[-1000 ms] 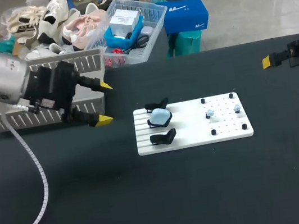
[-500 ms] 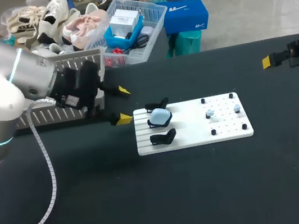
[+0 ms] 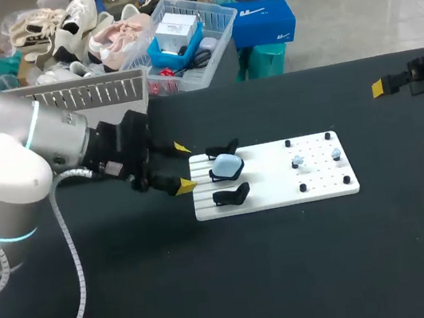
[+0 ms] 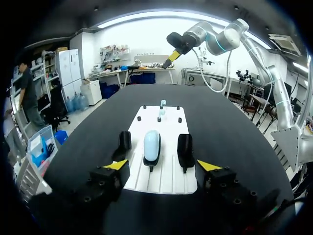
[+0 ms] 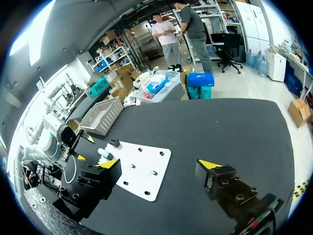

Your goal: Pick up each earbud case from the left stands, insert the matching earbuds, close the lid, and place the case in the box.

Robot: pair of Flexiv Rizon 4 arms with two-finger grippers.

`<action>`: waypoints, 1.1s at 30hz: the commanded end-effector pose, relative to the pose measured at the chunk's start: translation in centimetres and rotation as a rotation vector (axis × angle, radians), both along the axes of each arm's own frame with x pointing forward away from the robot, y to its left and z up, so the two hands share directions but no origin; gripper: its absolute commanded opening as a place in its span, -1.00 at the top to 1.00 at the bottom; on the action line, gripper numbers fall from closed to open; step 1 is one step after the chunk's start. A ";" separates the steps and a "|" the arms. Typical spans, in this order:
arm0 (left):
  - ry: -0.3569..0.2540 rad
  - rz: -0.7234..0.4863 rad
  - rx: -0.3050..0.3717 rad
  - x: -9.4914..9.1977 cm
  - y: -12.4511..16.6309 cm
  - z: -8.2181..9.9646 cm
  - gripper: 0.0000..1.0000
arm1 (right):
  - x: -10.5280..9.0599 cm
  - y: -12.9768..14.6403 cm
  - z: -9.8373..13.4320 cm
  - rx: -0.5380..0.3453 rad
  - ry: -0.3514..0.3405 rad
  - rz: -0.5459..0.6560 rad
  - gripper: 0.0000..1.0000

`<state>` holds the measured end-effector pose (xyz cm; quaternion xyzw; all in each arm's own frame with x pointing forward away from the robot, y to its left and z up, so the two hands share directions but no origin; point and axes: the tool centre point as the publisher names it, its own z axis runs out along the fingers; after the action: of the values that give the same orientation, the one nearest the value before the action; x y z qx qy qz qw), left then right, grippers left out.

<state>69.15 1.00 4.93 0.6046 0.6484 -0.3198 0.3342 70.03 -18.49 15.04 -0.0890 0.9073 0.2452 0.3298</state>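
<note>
My head camera is looking down on the board from above and behind me. My left wrist camera is facing along the board from just beside the stands. My right wrist camera is viewing the board from well beyond the opposite end.

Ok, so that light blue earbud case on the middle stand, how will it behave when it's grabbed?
The earbud case looks smooth, rounded and hard-shelled: probably stiff, but it may slip in the left tool. It is small, so likely light. It rests propped on its black stand, so a sideways nudge could tip it off.
</note>
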 end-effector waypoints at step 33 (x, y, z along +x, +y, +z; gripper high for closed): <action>-0.041 0.027 -0.067 1.9 -3.6 -2.9 0.04 | 0.0 -0.1 0.0 0.001 -0.001 0.002 -1.00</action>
<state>70.69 -2.29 2.28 0.5908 0.6389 -0.3240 0.3712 70.03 -18.49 15.04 -0.0889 0.9073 0.2452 0.3298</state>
